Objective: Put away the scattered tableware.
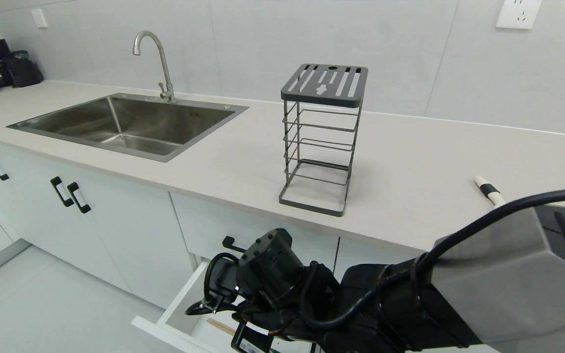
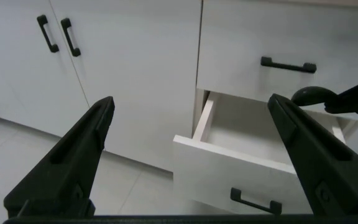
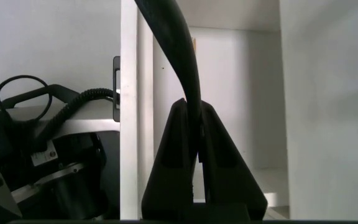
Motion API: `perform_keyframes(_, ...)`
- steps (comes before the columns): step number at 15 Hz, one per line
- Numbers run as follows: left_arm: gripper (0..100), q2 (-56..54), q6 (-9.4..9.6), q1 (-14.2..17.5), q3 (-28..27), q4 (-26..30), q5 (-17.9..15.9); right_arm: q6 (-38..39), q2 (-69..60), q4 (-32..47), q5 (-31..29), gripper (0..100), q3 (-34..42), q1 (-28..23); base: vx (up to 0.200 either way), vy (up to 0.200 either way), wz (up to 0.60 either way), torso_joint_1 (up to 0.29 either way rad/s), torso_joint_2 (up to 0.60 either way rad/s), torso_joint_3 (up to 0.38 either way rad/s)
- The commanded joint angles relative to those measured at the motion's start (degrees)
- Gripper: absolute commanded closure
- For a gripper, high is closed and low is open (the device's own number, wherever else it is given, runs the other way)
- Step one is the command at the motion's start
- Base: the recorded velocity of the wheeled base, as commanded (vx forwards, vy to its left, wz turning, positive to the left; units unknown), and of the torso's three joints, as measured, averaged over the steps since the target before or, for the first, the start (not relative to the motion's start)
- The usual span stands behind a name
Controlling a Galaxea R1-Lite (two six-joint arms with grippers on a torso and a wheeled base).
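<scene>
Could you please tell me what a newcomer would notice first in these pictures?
The dark wire rack stands upright on the countertop, right of the steel sink. Below, the right end effector is shut on a black utensil over the open drawer. The left end effector hangs open facing that drawer.

Black spoon (image 1: 197, 308), prob. ladle, over drawer (image 1: 164, 334).
</scene>
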Motion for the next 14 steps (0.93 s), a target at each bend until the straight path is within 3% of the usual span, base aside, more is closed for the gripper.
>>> perform_keyframes(1, 0, 0.07, 0.02, 0.00, 0.00, -0.07, 0.01, 0.03, 0.21, -0.01, -0.02, 100, -0.21, -0.07, 0.000, 0.000, 0.00, -0.237, 0.46, 0.212)
perform_keyframes(11, 0, 0.07, 0.02, 0.00, 0.00, 0.01, 0.01, 1.79, 1.44, -0.01, -0.02, 100, -0.65, -0.86, 0.000, 0.000, 0.00, -0.252, 0.39, 0.150)
perform_keyframes(14, 0, 0.07, 0.02, 0.00, 0.00, 0.01, 0.01, 1.61, 1.71, -0.01, -0.11, 100, -0.82, -2.17, 0.000, 0.000, 0.00, -0.110, 0.27, 0.110)
